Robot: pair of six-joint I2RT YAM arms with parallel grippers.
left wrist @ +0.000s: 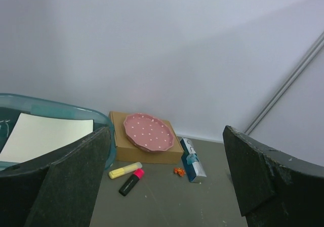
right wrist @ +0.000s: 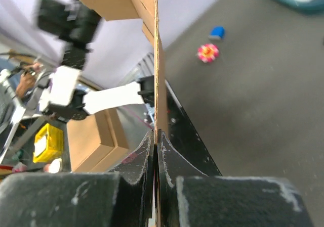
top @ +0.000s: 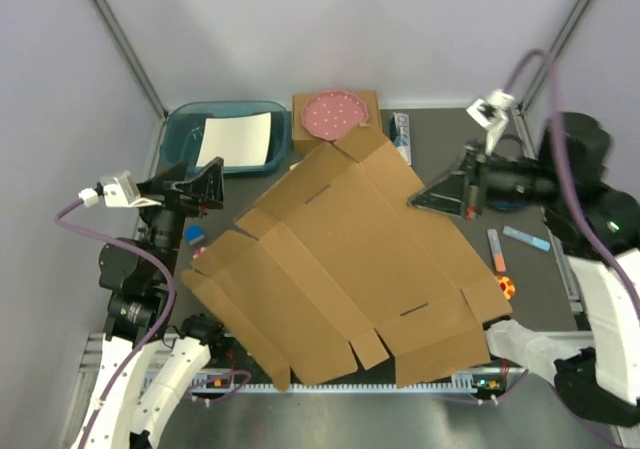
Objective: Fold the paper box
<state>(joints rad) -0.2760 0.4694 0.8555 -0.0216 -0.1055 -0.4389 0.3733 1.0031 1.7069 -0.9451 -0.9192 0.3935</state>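
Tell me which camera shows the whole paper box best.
Top external: the paper box spreads open, flaps and tabs visible. Right wrist shows only its edge, pinched by the right gripper. Left wrist misses it entirely.

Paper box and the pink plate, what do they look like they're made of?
Paper box: plain brown cardboard, matte, with cut slots and crease lines; likely corrugated. Plate: smooth pink with white dots, probably glazed ceramic, though plastic can't be ruled out.
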